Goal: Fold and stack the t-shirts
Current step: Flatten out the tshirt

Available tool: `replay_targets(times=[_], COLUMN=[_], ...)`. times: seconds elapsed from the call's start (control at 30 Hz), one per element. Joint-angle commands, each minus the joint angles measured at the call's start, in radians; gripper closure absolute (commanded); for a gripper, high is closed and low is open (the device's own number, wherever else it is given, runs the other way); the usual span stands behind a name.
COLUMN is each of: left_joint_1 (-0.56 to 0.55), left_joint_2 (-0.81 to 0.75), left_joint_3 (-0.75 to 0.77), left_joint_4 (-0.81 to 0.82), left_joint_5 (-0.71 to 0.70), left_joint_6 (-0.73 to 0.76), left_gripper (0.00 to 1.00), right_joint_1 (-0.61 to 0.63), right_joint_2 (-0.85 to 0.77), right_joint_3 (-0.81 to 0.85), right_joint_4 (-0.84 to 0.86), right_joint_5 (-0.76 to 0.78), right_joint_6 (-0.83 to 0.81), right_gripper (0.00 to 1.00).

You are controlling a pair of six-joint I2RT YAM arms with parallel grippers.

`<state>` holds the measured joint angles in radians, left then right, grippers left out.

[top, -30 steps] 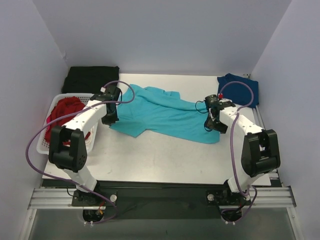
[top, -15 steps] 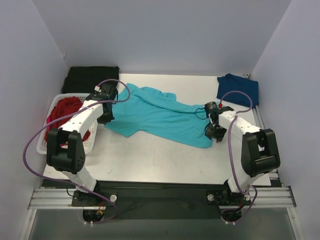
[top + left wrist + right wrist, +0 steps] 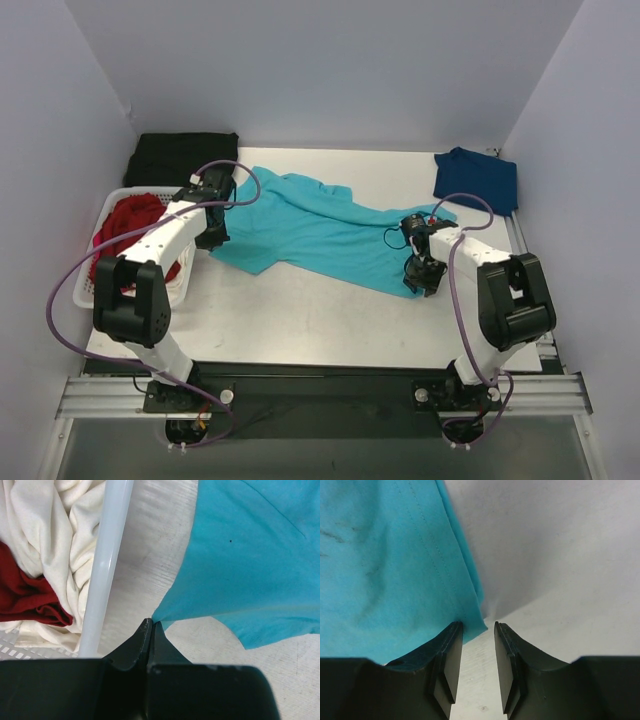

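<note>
Top view: the turquoise short-sleeved cloth t-shirt (image 3: 320,225) lies spread mid-table, running from 10 o'clock down to 4 o'clock on the pale grey flat table (image 3: 300,320). The left gripper (image 3: 211,233) is down at the shirt's 9 o'clock end. On its wrist camera the left gripper (image 3: 151,625) has its 2 black fingers pressed tight together, and the turquoise cloth (image 3: 250,565) tapers to a taut point right at their tips, so it is pinching that corner.

Over at 4 o'clock, the right gripper (image 3: 416,280) sits low at the shirt's other end. From its wrist, the right gripper (image 3: 477,626) has its jaws spread with a clear gap. The stitched hem corner of the shirt (image 3: 385,565) lies against the left finger, its tip poking into the gap, with bare table under the rest. Nothing is clamped there.

The navy blue cloth t-shirt (image 3: 477,178) rests at the table's 2 o'clock corner, well apart. The red cloth t-shirt (image 3: 130,222) is heaped in the white slatted plastic basket (image 3: 88,292) at 9 o'clock, with a crumpled cream cloth (image 3: 50,535) beside it. A folded black cloth (image 3: 187,157) sits at 11 o'clock
</note>
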<state>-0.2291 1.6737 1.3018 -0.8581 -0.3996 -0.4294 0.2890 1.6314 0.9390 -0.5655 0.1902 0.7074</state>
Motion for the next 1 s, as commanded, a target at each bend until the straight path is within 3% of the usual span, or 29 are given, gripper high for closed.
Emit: replay_targets(times=[0.0,0.3,0.4,0.43,0.47,0.7,0.97], left_joint_1=[0.005,0.016,0.019,0.02,0.019,0.025,0.024], left_joint_2=[0.003,-0.006,-0.009,-0.011,-0.012,-0.019,-0.043], left_joint_3=[0.001,0.011,0.014,0.017,0.019,0.053,0.178], left_joint_4=[-0.007,-0.018,-0.021,-0.024,-0.025,-0.035,-0.047], left_joint_5=[0.011,0.016,0.015,0.015,0.015,0.03,0.068], left_joint_6=[-0.005,-0.003,-0.002,-0.002,-0.002,-0.005,0.001], left_gripper=[1.0,1.0,1.0,1.0,1.0,1.0,1.0], right_joint_1=[0.003,0.002,0.002,0.004,0.003,0.002,0.001], right_joint_2=[0.036,0.14,0.143,0.142,0.14,0.065,-0.099], right_joint_3=[0.01,0.066,0.07,0.07,0.069,0.066,0.196], right_joint_4=[-0.028,0.015,0.015,0.015,0.015,-0.003,-0.143], right_joint_5=[0.002,-0.043,-0.054,-0.055,-0.06,-0.015,0.12], right_joint_6=[0.01,-0.011,-0.016,-0.019,-0.02,-0.028,-0.075], right_gripper=[0.67,0.72,0.86,0.96,1.0,1.0,1.0])
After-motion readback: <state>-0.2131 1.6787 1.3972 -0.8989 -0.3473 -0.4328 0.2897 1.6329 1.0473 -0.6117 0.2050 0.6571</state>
